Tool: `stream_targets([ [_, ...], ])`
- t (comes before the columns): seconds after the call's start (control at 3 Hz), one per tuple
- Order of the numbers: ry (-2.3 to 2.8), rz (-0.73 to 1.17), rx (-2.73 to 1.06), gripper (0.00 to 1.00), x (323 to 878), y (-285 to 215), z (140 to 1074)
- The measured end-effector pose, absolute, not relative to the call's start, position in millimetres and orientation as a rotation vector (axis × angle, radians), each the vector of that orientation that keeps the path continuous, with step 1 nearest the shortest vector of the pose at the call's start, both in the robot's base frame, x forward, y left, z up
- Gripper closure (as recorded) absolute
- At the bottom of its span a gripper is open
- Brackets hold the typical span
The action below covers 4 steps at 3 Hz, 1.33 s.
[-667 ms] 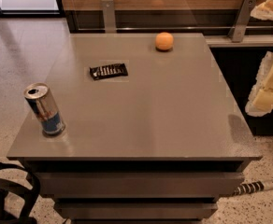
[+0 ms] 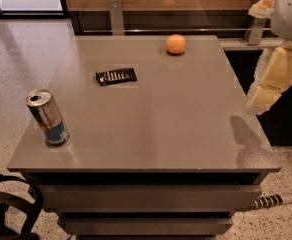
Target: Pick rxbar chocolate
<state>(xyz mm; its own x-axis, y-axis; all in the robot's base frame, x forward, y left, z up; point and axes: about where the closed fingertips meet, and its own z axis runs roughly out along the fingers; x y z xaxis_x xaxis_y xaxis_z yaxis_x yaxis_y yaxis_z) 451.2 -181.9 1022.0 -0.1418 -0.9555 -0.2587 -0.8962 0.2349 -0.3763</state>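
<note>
The rxbar chocolate [image 2: 116, 76] is a small flat black bar with white print. It lies flat on the grey table [image 2: 186, 124], left of middle toward the back. My gripper [image 2: 260, 98] is on the cream-coloured arm at the right edge of the view. It hangs beside the table's right edge, far to the right of the bar and not touching anything. Nothing is held in it that I can see.
A silver-and-blue drink can [image 2: 48, 117] stands upright near the front left corner. A round orange fruit [image 2: 176, 44] sits at the back centre. A metal rail and glass panel run behind the table. A black strap [image 2: 11, 204] lies on the floor at the lower left.
The arm at the right has shifted a little to the left, toward the table edge. The bar, can and orange have not moved.
</note>
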Motion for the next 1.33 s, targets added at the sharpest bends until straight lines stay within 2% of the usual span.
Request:
stream_targets([
  [0.67,1.916,-0.009,-1.678,0.0,512,-100,979],
  [1.0,1.79,0.067,-1.609,0.0,563,-58,966],
  [1.33,1.79,0.067,-1.609,0.0,563,-58,966],
])
